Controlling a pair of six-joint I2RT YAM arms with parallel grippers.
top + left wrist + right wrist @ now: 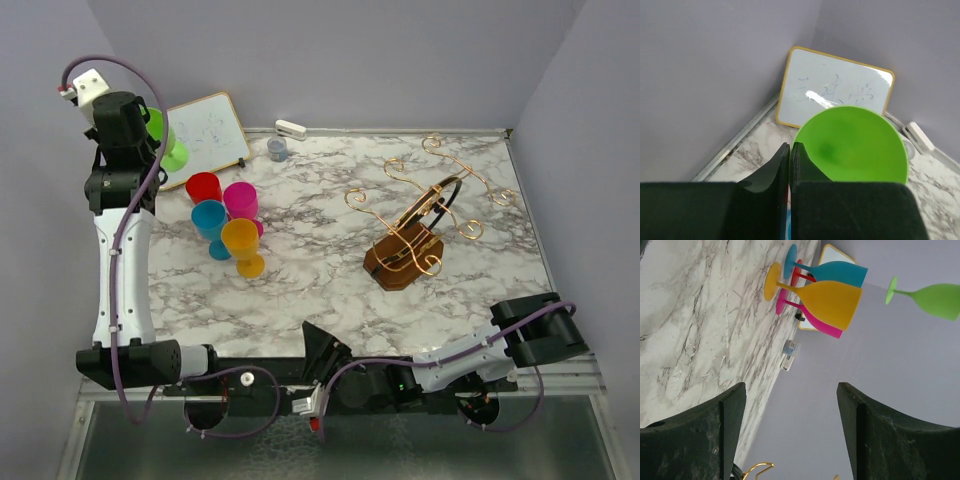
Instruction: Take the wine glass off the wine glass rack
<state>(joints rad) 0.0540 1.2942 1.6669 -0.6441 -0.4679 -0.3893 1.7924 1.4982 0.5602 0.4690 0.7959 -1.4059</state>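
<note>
The copper wire wine glass rack [425, 205] stands on its small brown wooden base [400, 265] at the right of the marble table, with no glass on it. My left gripper [150, 128] is at the far left corner, shut on the rim of a green wine glass [168, 145]. In the left wrist view its fingers [799, 155] pinch the green bowl's [855, 145] edge. The right wrist view shows the green glass [935, 300] held off the table. My right gripper [325, 345] is open and empty near the front edge, its jaws wide apart [790, 387].
Red [203, 187], pink [240, 200], blue [210, 220] and yellow [242, 245] glasses stand grouped at the left centre. A whiteboard [205, 130] leans in the back left corner. A small grey cup [277, 149] and a white eraser [290, 129] lie at the back edge.
</note>
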